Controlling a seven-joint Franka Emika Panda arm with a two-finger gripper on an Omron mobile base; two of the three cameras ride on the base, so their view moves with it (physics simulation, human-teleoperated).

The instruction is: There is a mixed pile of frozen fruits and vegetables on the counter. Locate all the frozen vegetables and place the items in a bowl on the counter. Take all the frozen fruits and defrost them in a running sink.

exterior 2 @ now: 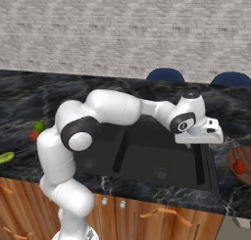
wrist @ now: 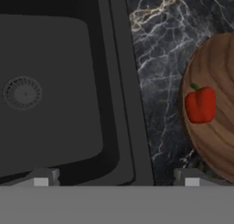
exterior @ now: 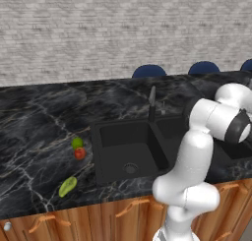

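— Over the sink [exterior 2: 147, 153], what is the arm doing?

— Its gripper [wrist: 116, 177] hangs above the sink's right-hand edge with the jaws spread wide and nothing between them. From the hand view, one finger tip sits over the basin [wrist: 50, 104] with its round drain [wrist: 22, 93], the other over the counter [wrist: 160, 81] just beside the sink.

— How many pieces of produce can you count?

— Four. One chunky red piece [wrist: 200, 104] (it has a small green stem) lies in the wooden bowl [wrist: 219, 141], which stands on the counter just right of the sink. The other three lie on the counter left of the sink: one green ball [exterior: 77, 142], one red-orange ball [exterior: 80, 153] touching it on the near side, and one yellow-green oblong [exterior: 68, 186] farther toward the counter's front edge, apart from the pair.

— And the sink itself?

— Two black basins, each with one round drain, and one slim dark faucet [exterior: 152, 105] at the back, between them. No produce lies in either basin. I cannot tell whether water runs.

— Anything beyond the sink?

— Three blue chair backs [exterior: 148, 71] show behind the counter's far edge.
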